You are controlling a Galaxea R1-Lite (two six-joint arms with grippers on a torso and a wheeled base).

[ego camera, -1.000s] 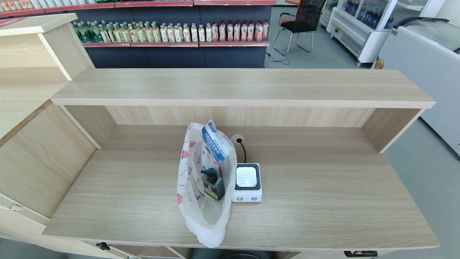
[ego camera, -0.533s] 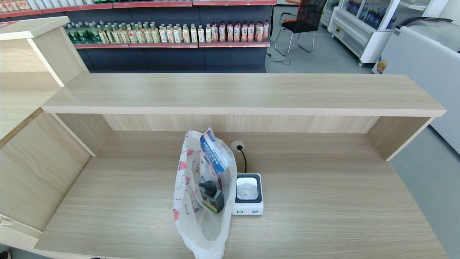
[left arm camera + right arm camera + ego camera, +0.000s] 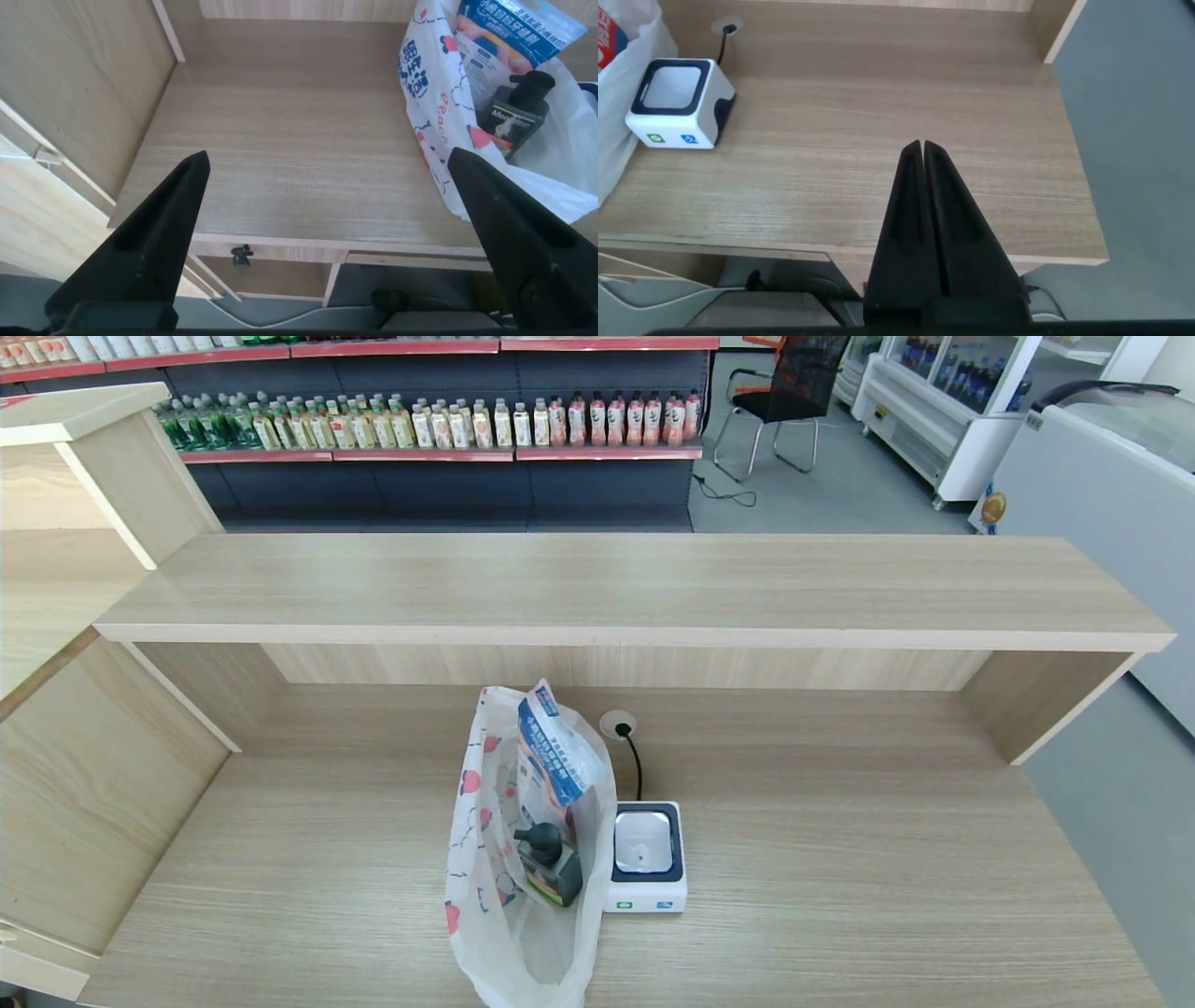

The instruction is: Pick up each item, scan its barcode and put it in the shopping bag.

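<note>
A translucent white shopping bag (image 3: 485, 859) with red prints stands open at the middle of the wooden counter. Inside it are a blue-and-white packet (image 3: 553, 751) and a dark pump bottle (image 3: 549, 866). A white barcode scanner (image 3: 646, 859) with a dark-rimmed window sits against the bag's right side, its black cable running to a hole in the counter. My left gripper (image 3: 327, 233) is open and held back over the counter's near edge, left of the shopping bag (image 3: 439, 112). My right gripper (image 3: 923, 154) is shut with nothing in it, over the counter right of the barcode scanner (image 3: 677, 103).
A raised wooden shelf (image 3: 635, 588) spans the back of the counter, with side panels at both ends. Beyond it stand store shelves of bottles (image 3: 429, 425), a chair (image 3: 780, 401) and freezers (image 3: 1092, 485). Bare counter lies on both sides of the bag.
The whole head view has shifted, so the camera moved; the counter, bag and scanner sit lower and appear slightly larger. The things themselves keep their places.
</note>
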